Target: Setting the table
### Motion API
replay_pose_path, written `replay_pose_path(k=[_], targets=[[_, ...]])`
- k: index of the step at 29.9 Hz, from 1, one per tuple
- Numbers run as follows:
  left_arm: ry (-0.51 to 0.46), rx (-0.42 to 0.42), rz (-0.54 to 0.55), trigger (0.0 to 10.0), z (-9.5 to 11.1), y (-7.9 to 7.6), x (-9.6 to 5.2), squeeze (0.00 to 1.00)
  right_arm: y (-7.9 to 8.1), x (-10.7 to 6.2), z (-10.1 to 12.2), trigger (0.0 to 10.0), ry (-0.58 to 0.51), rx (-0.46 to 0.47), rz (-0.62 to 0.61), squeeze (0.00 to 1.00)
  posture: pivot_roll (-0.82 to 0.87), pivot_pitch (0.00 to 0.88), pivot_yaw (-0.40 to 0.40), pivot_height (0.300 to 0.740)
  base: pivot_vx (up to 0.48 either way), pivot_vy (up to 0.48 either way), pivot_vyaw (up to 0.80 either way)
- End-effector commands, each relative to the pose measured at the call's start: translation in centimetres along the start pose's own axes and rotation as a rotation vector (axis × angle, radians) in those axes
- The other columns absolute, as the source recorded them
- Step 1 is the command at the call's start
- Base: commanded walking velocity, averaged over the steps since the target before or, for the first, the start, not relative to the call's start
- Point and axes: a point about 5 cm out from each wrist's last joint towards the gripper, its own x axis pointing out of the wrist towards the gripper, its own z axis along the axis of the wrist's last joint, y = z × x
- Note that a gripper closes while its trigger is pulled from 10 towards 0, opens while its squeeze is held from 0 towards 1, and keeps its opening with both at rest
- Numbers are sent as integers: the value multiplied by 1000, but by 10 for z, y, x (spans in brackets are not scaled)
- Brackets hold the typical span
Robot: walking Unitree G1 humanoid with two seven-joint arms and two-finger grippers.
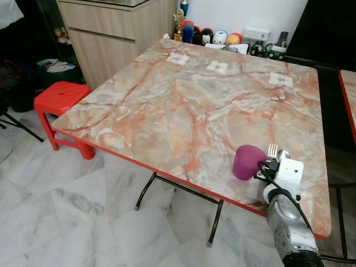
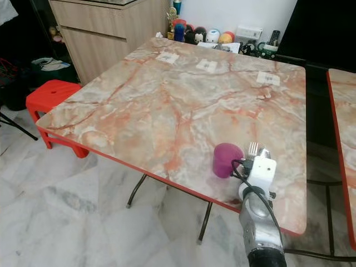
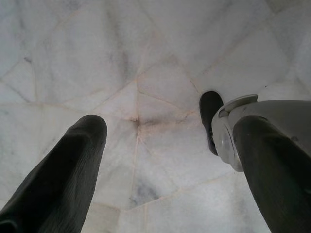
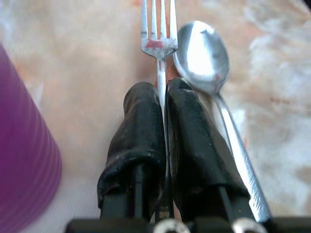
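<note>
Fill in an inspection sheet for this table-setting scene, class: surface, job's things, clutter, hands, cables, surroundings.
Surface: marble-patterned table with a red edge; three paper labels near its far side.
Job's things: purple cup upright near the front right; fork and spoon side by side next to it.
Clutter: small toys and gadgets along the far edge.
Hands: right hand shut on the fork's handle over the table; left hand open, hanging over the floor.
Cables: black cable on the right wrist.
Surroundings: red stool, wooden cabinet, pale tiled floor.
</note>
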Motion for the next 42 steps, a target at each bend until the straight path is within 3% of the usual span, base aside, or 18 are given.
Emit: replay_pose_path(k=[1, 9, 11, 12, 13, 14, 21, 28, 30, 35, 38, 42], targets=[[32, 3, -9, 10000, -8, -2, -3, 0, 0, -2, 9, 0, -61, 25, 10, 0, 64, 124, -37, 740, 0, 0, 0], [33, 0, -11, 10000, -9, -3, -3, 0, 3, -4, 37, 0, -237, 16, 21, 0, 61, 120, -37, 740, 0, 0, 0], [36, -2, -14, 10000, -9, -3, -3, 0, 5, -11, 54, 0, -341, -11, 55, 0, 51, 113, -36, 740, 0, 0, 0], [36, -3, -15, 10000, -9, -4, -2, 0, 6, -14, 58, 471, -369, -30, 69, 0, 46, 109, -35, 740, 0, 0, 0], [37, -5, -16, 10000, -9, -4, -2, 0, 6, -16, 62, 6157, -393, -49, 81, 0, 44, 107, -35, 740, 0, 0, 0], [39, -6, -17, 10000, -9, -4, -2, 0, 6, -17, 65, 10000, -407, -59, 91, 0, 41, 102, -34, 740, 0, 0, 0], [40, -31, -25, 10000, -6, -6, -1, 0, -7, -18, 73, 10000, -415, -117, 86, 0, 34, 59, -33, 740, 0, 0, 0], [39, -39, -33, 10000, -7, -6, -1, 0, -18, -24, 72, 10000, -429, -102, 34, 0, 25, 32, -26, 740, 0, 0, 0], [45, -42, -34, 10000, -8, -6, -2, 0, -9, -32, 74, 10000, -444, -103, 78, 0, 21, 18, -29, 740, 0, 0, 0], [46, -45, -32, 10000, -9, -5, -2, 0, -4, -39, 72, 10000, -444, -103, 103, 0, 28, 5, -33, 740, 0, 0, 0], [55, -41, -21, 10000, -11, -5, -3, 0, 6, -53, 73, 10000, -473, -81, 181, 0, 5, 0, -30, 740, 0, 0, 0], [64, -34, -23, 10000, -12, -5, -3, 0, 16, -54, 81, 10000, -502, -80, 240, 0, 8, 0, -33, 740, 0, 0, 0]])
